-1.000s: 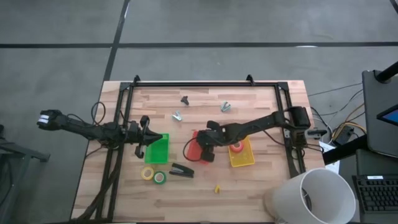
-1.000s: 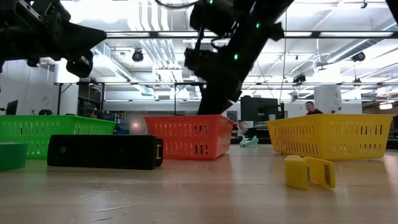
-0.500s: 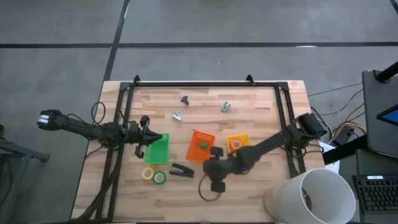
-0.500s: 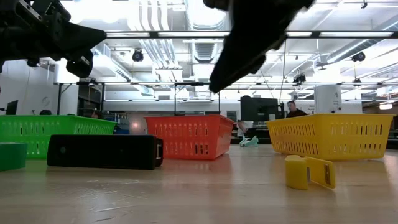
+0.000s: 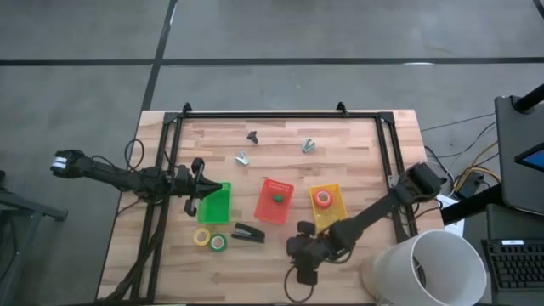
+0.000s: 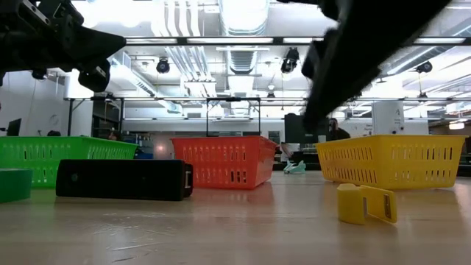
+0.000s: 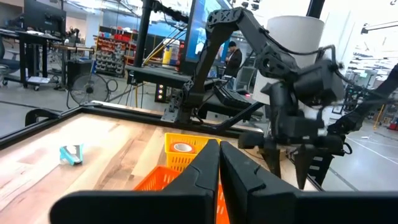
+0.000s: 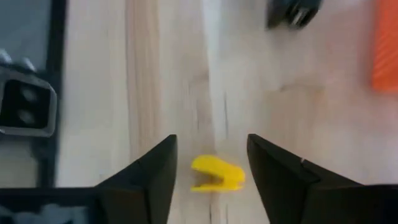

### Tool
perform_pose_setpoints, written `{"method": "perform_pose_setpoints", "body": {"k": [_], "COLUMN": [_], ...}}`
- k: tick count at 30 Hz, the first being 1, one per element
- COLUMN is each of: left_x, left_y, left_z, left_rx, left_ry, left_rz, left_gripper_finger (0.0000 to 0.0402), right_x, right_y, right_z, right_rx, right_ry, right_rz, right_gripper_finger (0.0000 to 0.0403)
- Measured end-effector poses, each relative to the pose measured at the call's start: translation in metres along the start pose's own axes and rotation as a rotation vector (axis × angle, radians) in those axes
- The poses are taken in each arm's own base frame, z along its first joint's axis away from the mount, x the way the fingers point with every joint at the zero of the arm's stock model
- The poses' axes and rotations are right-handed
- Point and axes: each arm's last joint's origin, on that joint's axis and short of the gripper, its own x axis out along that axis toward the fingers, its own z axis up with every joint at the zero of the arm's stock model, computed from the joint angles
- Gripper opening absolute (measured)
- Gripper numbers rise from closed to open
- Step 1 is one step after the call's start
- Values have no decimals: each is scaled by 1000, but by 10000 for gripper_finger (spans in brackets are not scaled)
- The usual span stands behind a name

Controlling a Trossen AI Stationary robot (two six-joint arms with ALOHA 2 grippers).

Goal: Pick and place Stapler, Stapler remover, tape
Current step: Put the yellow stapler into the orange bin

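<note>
We see a green item in the orange bin [image 5: 274, 201] and tape in the yellow bin [image 5: 326, 206], the stapler [image 5: 248, 232] still on the desk [image 5: 357, 153], our right gripper [image 8: 209, 163] jaws wide over the yellow staple remover [image 8: 217, 173], left gripper [image 7: 219, 163] jaws closed

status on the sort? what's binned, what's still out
Binned: a green item in the red bin, an orange tape roll in the yellow bin. In hand: nothing; the right gripper hangs open above the yellow remover. Left: the stapler, two tape rolls, three removers at the far side.
</note>
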Motion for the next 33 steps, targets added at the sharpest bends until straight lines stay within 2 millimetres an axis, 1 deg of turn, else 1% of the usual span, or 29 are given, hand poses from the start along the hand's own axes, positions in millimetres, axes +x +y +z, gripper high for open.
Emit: {"method": "perform_pose_setpoints", "body": {"k": [3, 8, 11, 14, 20, 27, 33], "left_x": [0, 0, 0, 0, 0, 0, 0], "left_y": [0, 0, 0, 0, 0, 0, 0], "left_z": [0, 0, 0, 0, 0, 0, 0], "left_rx": [0, 0, 0, 0, 0, 0, 0], "left_ry": [0, -1, -1, 0, -1, 0, 0], "left_rz": [0, -1, 0, 0, 0, 0, 0], "left_gripper_finger": [16, 16, 16, 16, 16, 16, 16], "right_x": [13, 20, 21, 21, 22, 22, 24], "right_y": [1, 1, 3, 6, 6, 5, 4], "right_z": [-11, -19, -21, -24, -26, -27, -33], "right_rx": [-45, -75, -81, -77, -65, -77, -89], "right_ry": [55, 94, 101, 104, 91, 91, 105], "right_rz": [-32, -56, -56, -53, -76, -84, -92], "right_gripper_finger": [227, 274, 291, 300, 295, 268, 248]}}
